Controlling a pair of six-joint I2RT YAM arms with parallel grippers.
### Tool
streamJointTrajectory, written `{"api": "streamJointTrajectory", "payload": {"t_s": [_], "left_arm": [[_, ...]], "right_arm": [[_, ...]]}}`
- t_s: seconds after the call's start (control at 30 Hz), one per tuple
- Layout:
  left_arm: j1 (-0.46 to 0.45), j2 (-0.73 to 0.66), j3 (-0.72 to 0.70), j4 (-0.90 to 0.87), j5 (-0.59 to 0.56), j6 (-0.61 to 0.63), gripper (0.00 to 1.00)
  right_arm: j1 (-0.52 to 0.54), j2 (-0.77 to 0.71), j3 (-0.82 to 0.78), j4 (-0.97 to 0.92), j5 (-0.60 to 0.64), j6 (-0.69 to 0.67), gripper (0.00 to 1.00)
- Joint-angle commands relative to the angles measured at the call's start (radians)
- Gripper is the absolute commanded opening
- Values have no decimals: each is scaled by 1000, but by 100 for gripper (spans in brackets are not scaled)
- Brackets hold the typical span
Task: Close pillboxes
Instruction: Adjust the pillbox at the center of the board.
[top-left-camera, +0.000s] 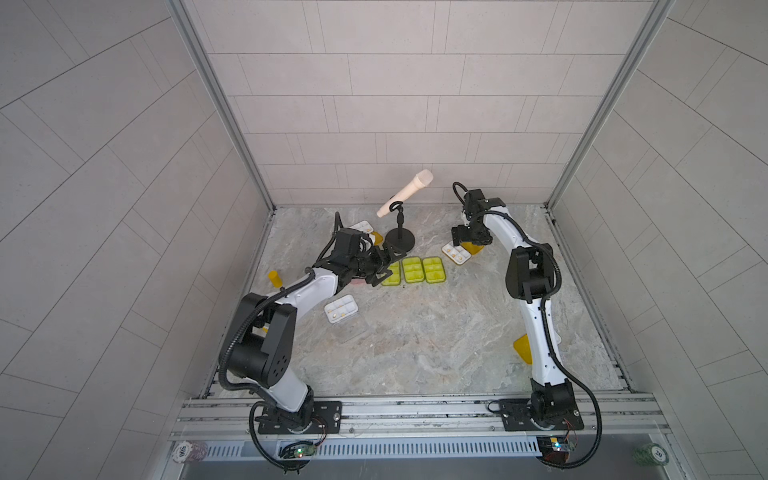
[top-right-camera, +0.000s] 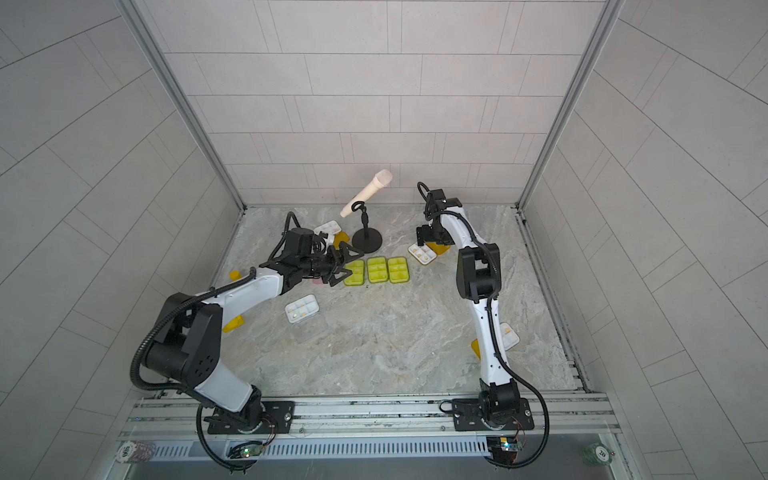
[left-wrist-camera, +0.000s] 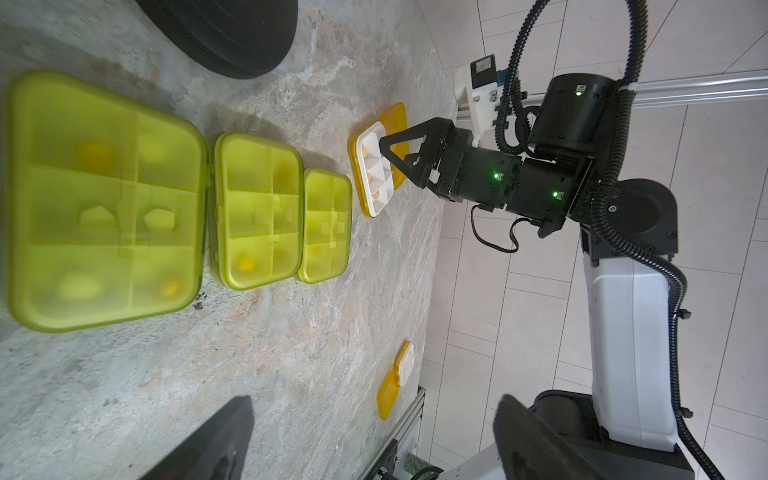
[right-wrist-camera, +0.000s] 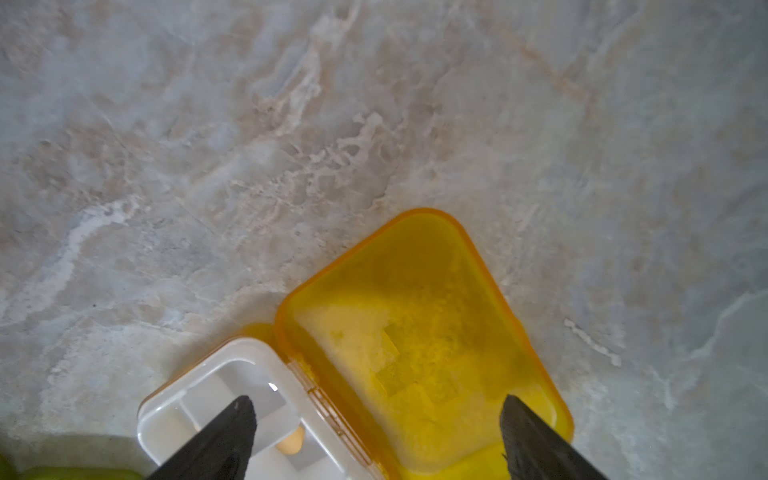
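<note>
The left claw, released and empty, stands beside three closed green pillboxes. Right of this row the orange-lidded pillbox lies open on the table — the right claw, also released, hangs just above its hinge, one finger over the tray, one over the lid, so this arm is nearer.

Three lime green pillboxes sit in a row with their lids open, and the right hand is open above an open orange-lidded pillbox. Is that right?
One error: the three lime green pillboxes are closed, as the left wrist view shows. The right hand is indeed open above an open orange-lidded pillbox.
</note>
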Motion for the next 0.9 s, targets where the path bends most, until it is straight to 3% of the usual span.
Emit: {"api": "streamJointTrajectory", "payload": {"t_s": [0.0,0.4,0.7,0.87], "left_arm": [[-5,-5,16,22,12,-1,95],[-6,1,15,28,14,-3,95],[-7,5,16,31,16,-5,95],[-11,7,16,33,16,-6,95]], "right_arm": [[-2,-86,-31,-19,3,-39,93],[43,-166,-167,16,-22,-148,94],[85,-234,-300,35,70,-225,96],[94,-221,-296,28,80,-255,100]]}}
